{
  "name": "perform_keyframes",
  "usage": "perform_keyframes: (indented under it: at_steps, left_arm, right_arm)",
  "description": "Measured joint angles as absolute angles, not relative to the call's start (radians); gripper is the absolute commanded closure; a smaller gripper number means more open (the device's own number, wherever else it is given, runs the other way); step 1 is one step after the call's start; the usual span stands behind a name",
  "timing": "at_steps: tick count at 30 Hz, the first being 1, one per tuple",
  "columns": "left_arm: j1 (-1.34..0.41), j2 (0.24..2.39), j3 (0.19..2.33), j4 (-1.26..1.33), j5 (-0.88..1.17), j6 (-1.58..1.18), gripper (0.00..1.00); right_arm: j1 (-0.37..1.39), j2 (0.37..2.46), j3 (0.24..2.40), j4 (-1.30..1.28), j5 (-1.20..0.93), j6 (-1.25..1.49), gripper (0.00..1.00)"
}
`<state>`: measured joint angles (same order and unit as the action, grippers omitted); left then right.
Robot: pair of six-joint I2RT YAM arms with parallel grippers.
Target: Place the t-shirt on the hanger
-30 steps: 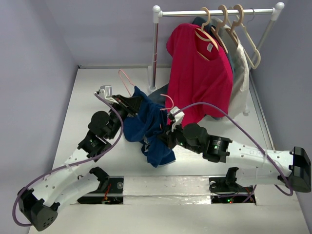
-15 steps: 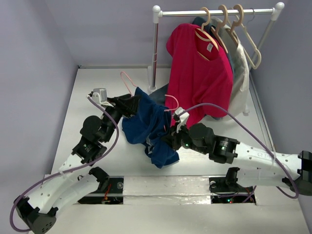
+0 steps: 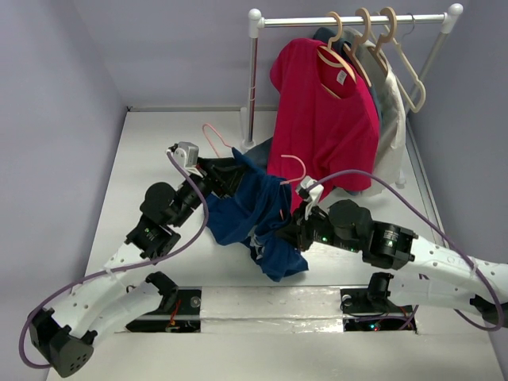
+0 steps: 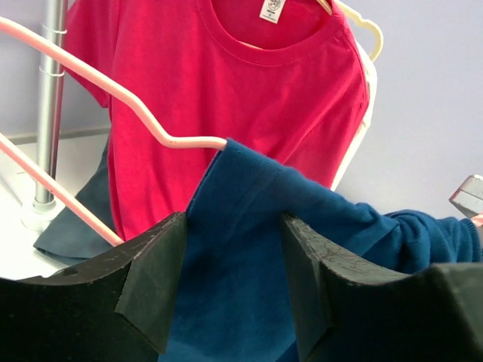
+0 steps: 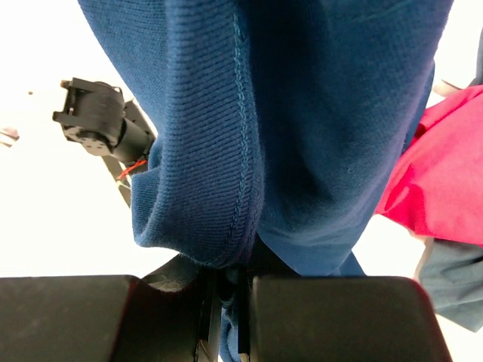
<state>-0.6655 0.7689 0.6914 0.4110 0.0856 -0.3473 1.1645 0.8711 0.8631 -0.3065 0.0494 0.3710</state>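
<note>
Straddling the shirt [image 4: 241, 256] with left fingers [image 4: 151, 279] parted, near the hanger [image 4: 192, 141]; pinching its hem between closed right fingers [image 5: 324, 320].

We are finding no readable words or numbers anywhere, we are seeing only a small white neck tag [image 4: 273, 9] inside the collar of the red t-shirt [image 4: 249, 113], its dark round mark and print being too small to make out
</note>
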Motion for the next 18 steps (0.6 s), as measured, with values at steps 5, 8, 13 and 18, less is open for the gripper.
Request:
perform_keyframes:
  at_steps: [5, 8, 13, 18]
  left_arm:
    - [-0.665, 0.763, 0.691, 0.424, 0.096, -0.348, 0.78]
    - [-0.665, 0.755, 0.691, 0.432, 0.097, -0.348, 1.00]
    - [-0.665, 0.748, 0.691, 0.440, 0.082, -0.344, 1.00]
    - [-0.665, 0.706, 0.691, 0.434, -0.002, -0.332, 1.00]
  right_arm:
    - [1.164, 0.857, 0.863, -0.310, 0.036, 0.382, 1.00]
    - [1.164, 0.857, 0.863, -0.309, 0.033, 0.389, 1.00]
    - [1.164, 0.855, 0.863, -0.310, 0.032, 0.394, 1.00]
    - [1.164, 0.821, 0.854, -0.315, 0.033, 0.397, 1.00]
